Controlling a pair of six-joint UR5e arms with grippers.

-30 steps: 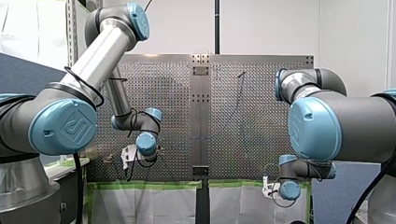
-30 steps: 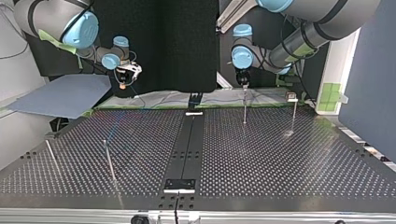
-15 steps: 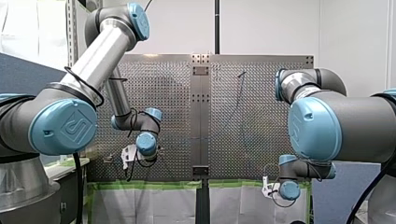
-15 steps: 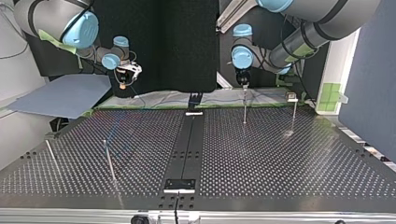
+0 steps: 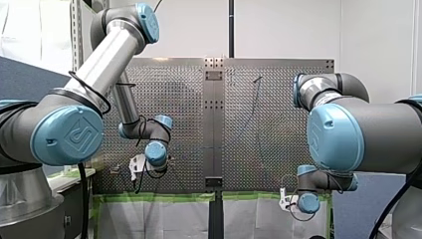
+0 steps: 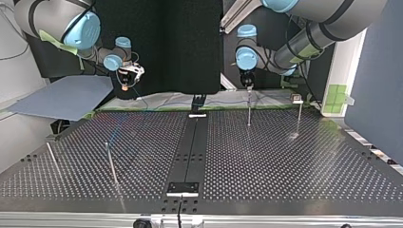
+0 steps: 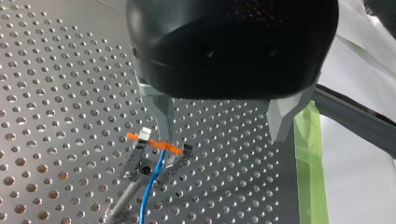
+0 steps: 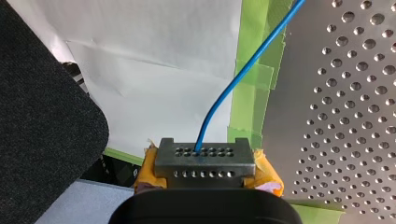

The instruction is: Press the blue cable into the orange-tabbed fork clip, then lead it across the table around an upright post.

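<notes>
In the left wrist view the orange-tabbed fork clip [image 7: 154,148] stands on the perforated table [image 7: 56,93], and the blue cable [image 7: 150,191] runs through its prongs. My left gripper [image 7: 219,137] hangs open just above it, one metal finger [image 7: 161,116] over the clip and nothing between the jaws. My right gripper [image 8: 203,156], with yellow pads, is shut on the blue cable [image 8: 243,74] beyond the table's edge. In the top view my left gripper [image 6: 246,83] is at the far edge and my right gripper [image 6: 125,83] is off the far left corner.
Thin upright posts stand on the table: one [image 6: 249,111] under my left gripper, another [image 6: 299,116] to its right, and two [image 6: 111,164] [image 6: 52,159] near the front left. Green tape [image 8: 254,93] and white sheeting [image 8: 154,70] border the far edge.
</notes>
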